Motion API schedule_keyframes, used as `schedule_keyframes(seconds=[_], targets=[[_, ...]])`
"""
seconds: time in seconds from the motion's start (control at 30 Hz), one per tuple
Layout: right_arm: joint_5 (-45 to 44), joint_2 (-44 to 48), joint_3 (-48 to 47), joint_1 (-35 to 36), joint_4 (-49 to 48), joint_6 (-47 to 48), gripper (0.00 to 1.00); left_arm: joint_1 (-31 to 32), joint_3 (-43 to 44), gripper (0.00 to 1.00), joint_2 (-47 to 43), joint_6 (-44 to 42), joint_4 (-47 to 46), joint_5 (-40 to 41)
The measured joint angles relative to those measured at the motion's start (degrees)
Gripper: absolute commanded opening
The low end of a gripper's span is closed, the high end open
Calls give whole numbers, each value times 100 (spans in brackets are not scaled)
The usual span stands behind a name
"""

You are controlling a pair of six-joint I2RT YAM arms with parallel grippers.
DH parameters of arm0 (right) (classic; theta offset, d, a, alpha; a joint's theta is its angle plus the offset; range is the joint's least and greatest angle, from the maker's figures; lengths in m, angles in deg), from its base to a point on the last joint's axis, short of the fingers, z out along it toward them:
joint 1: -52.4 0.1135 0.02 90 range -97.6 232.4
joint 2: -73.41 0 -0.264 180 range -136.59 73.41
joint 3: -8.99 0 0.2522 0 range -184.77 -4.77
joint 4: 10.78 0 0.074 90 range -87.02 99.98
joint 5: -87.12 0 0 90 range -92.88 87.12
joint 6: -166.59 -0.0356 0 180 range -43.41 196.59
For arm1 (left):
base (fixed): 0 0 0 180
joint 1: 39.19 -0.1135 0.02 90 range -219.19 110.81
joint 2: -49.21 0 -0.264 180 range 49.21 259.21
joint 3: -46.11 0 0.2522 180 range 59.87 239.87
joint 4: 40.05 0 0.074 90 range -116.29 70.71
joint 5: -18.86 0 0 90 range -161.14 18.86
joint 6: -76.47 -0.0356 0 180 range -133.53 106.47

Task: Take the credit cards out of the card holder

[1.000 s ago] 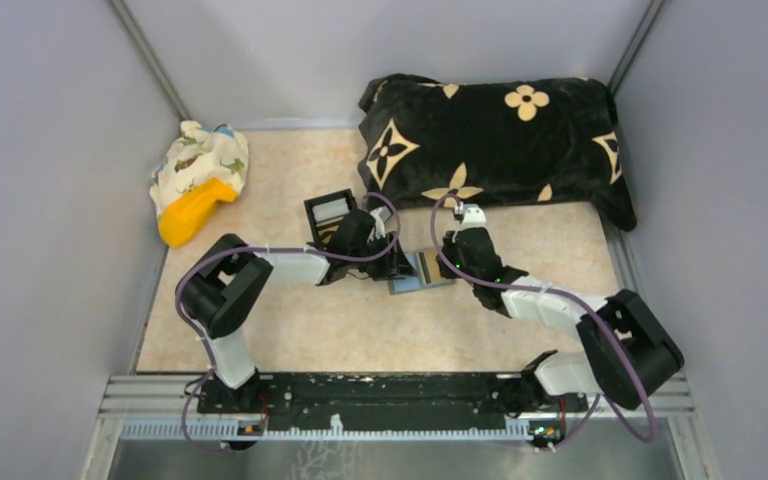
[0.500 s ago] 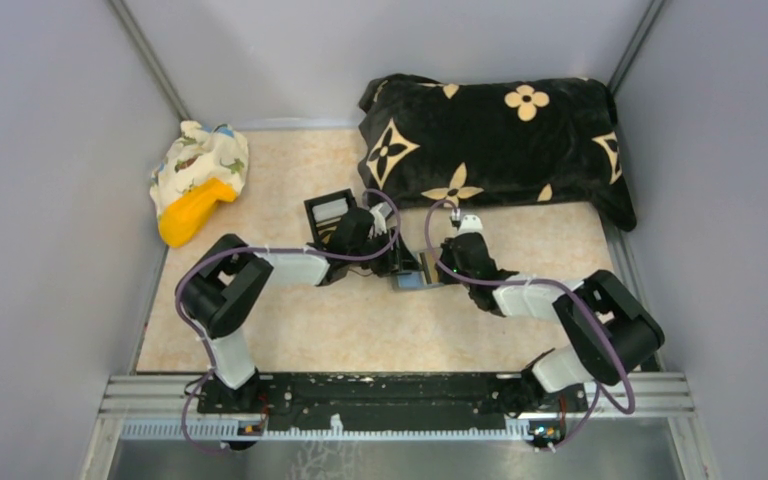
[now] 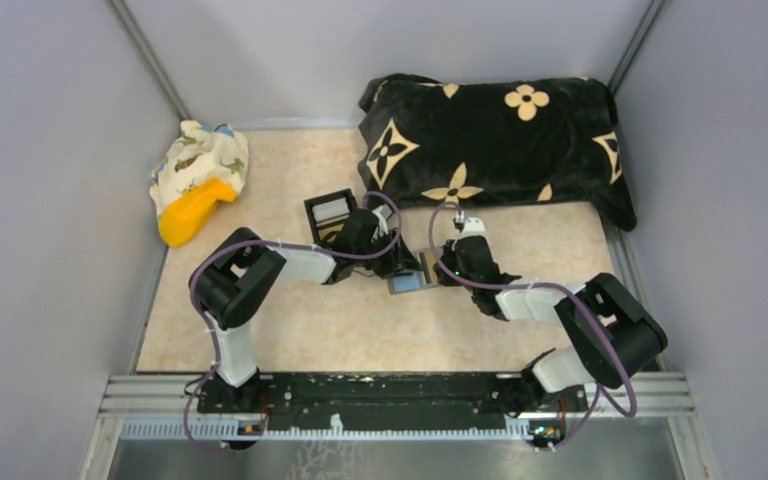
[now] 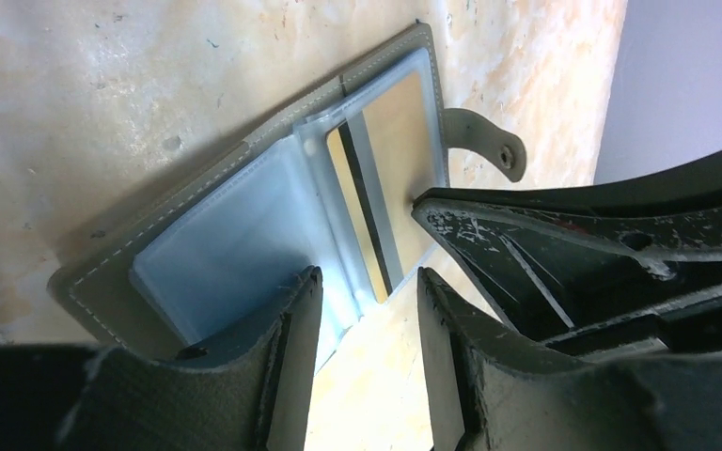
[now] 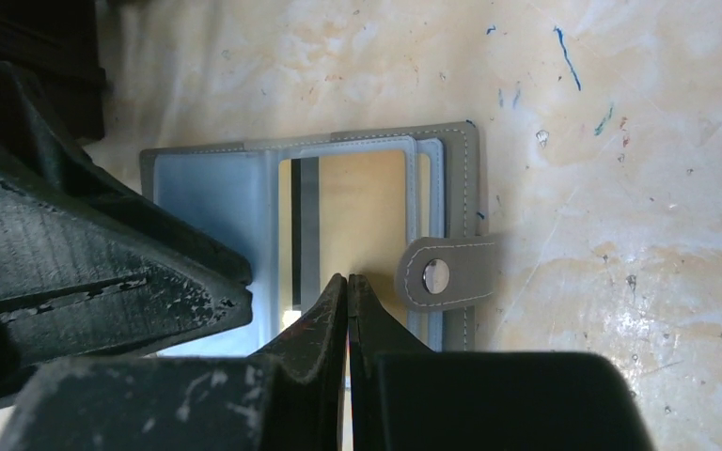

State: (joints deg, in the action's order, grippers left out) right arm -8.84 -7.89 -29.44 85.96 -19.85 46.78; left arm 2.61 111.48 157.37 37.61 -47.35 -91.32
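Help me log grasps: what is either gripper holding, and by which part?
Cannot be told. The right gripper is shut with tips at the edge of the gold card; the left gripper stands open over the card holder, clamping nothing.

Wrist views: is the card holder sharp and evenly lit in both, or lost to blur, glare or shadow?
Left wrist: card holder sharp, stitching legible, a soft shadow along its left edge, no glare. Right wrist: equally sharp and evenly lit. Top external: too small to show detail.
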Motion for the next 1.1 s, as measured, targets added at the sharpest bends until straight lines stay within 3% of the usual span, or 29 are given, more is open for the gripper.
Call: schedule_keyframes(seconds=[0.77,1.1], targets=[[378,-181,223,0,-643,-282,0,0,59,36,595,566,-1034,-61],[387,396,243,-363,-17,-184,1,-7,96,35,697,651,-1163,-101]])
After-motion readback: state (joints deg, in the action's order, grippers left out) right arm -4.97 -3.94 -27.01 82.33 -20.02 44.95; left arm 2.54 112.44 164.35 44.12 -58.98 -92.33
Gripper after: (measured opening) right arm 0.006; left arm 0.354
